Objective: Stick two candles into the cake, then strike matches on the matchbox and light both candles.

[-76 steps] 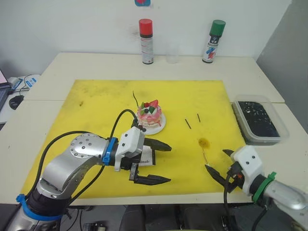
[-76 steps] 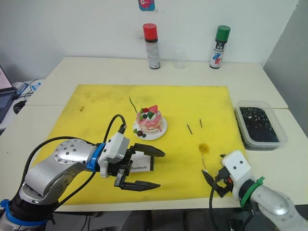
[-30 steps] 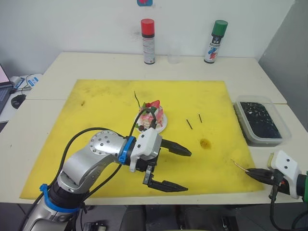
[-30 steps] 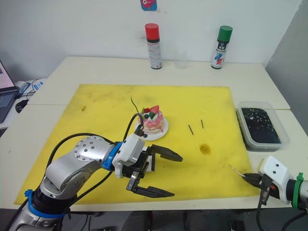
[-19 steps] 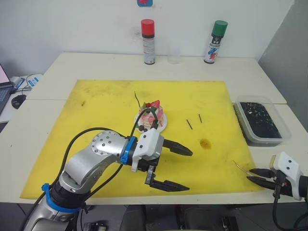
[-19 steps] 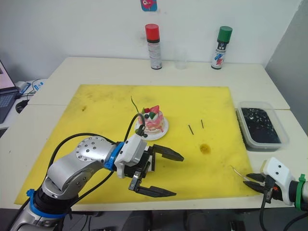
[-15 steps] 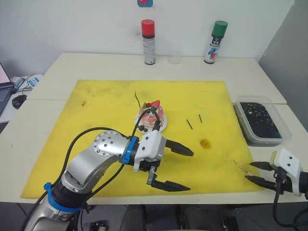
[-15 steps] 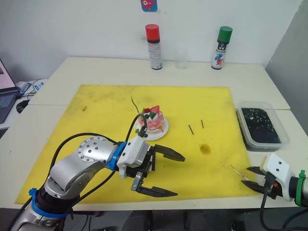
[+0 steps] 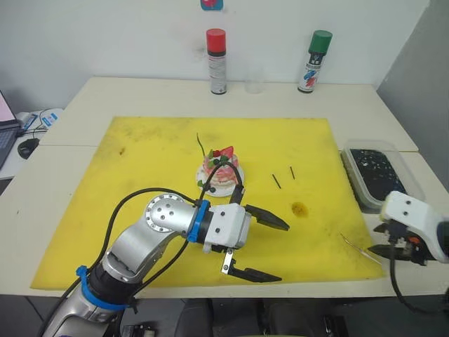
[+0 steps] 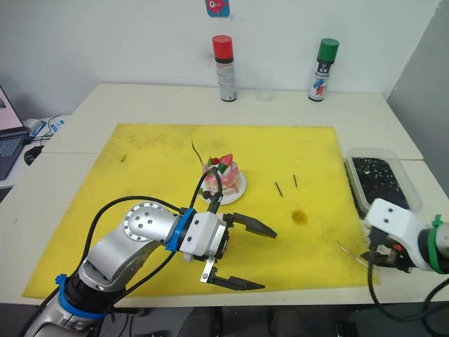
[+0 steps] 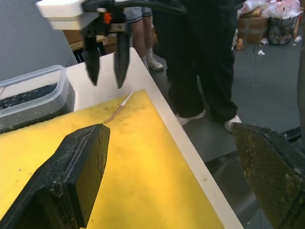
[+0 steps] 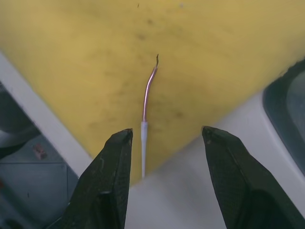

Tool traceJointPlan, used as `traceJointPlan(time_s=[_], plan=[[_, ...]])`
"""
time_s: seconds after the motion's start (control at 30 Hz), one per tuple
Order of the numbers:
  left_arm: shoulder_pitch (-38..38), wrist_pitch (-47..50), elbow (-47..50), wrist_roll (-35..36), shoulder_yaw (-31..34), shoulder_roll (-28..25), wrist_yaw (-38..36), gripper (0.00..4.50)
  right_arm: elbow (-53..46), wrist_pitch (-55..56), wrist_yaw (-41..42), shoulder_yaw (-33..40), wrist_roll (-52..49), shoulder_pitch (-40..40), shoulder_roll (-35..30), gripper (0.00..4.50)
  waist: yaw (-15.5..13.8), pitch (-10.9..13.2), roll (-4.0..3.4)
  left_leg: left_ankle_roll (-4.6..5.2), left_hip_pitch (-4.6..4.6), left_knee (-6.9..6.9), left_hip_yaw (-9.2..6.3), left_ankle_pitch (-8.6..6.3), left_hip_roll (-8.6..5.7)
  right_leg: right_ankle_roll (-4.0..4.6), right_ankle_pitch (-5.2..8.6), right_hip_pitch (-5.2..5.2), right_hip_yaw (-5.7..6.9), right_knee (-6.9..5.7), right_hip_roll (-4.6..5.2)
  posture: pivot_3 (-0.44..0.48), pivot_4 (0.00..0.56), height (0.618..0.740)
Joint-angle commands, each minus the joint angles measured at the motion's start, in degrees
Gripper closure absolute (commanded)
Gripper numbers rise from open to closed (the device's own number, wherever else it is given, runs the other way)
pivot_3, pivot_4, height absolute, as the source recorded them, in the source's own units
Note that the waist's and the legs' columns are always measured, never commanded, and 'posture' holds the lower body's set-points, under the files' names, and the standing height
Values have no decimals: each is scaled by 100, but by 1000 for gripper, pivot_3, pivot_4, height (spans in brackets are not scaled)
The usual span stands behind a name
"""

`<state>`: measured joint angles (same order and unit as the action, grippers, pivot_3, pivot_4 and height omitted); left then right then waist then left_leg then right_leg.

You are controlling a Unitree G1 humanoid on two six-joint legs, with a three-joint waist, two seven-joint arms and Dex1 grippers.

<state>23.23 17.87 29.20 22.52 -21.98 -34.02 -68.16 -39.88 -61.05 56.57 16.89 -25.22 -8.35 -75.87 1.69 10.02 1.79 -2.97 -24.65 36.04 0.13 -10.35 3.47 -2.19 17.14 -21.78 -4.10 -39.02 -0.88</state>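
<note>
Left gripper (image 9: 270,247): you have it at lower centre of the head view, fingers spread wide, gripping nothing, hovering over the yellow mat (image 9: 140,161).
Right gripper (image 12: 164,157): at the lower right, fingers parted and empty, poised directly above one candle.
Candles: you can count two. One candle (image 9: 358,246) lies flat at the mat's lower right corner, its pale tip over the mat's edge, between the parted right fingers in the wrist view. The other candle (image 9: 200,144) stands tilted in the cake.
Cake (image 9: 221,167): centre of frame, on its small white plate (image 9: 236,184).
Matches (image 9: 282,176): two short dark sticks, lying just right of the cake.
Container: one clear tub (image 9: 376,175) at the right edge, holding dark contents.
Spray cans: two at the top, one red-capped (image 9: 215,61), one green-capped (image 9: 312,61).
</note>
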Motion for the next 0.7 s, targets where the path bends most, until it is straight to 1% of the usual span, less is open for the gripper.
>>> traceJointPlan(time_s=[0.03, 0.17, 0.27, 0.57, 0.7], plan=[[-2, -188, 165, -185, -72, 53, 113, 0, 69, -98, 4, -504, -59, 206, -164, 2134, -14, 0, 0, 0, -3, -1, -1, 0, 1, 1, 1, -3, 2, 1, 0, 0, 150, 740], [-39, -372, 7, -364, -97, 22, 51, 0, 267, 11, -132, -1050, 96, 409, -163, 2134, -11, 0, 0, 1, -6, -1, 2, -1, 1, 2, 3, -7, 1, 2, 0, 0, 150, 740], [-36, -384, -30, -388, -54, 43, 69, 0, 405, 105, -213, -1269, 198, 492, -107, 2134, -8, 0, 0, 1, -6, -1, 0, -1, 3, 2, 2, -8, 4, 0, -1, 0, 150, 740], [-132, -457, -40, -487, -85, 94, 151, 0, 694, 315, -232, -1537, 399, 562, -201, 2134, -4, 0, 0, 1, -6, 1, 2, -1, 3, -2, 0, -8, 2, -1, -1, 0, 150, 740], [-167, -477, -50, -511, -95, 127, 180, 0, 699, 266, -190, -1517, 360, 557, -222, 2134, -5, 0, -1, 1, -6, 1, 1, -1, 3, -2, 0, -7, 3, -1, -1, 0, 150, 740]])
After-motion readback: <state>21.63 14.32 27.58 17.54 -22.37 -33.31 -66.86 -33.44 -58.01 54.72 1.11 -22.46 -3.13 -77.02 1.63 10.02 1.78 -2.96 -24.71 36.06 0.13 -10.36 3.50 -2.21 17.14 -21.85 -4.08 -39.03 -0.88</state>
